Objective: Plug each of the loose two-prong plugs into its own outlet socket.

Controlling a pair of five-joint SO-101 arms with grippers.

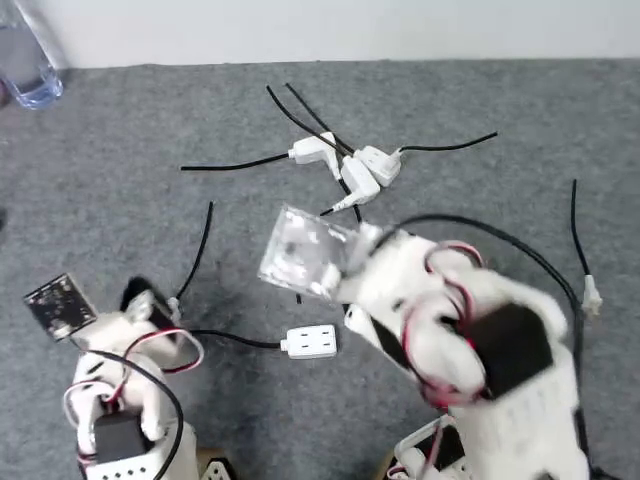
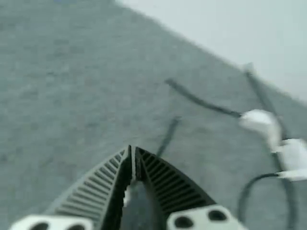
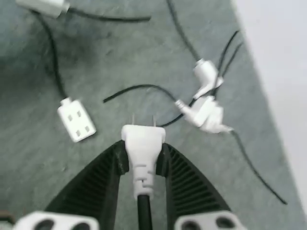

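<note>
With right fingers (image 3: 103, 177) clamped on the plug (image 3: 143, 143) and left fingers (image 2: 108, 184) closed, keep its prongs level, line them with the outlet socket (image 3: 76, 120) slots, push straight in.

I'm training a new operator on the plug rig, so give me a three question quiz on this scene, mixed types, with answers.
1. True or false: the right gripper is shut on a white two-prong plug.
2. Multiple choice: the outlet socket lies A) under the bottle, B) flat on the grey mat, C) against the far wall.
3. Fill in: the left gripper has its jaws ___.
Key: 1 true; 2 B; 3 shut.
</note>
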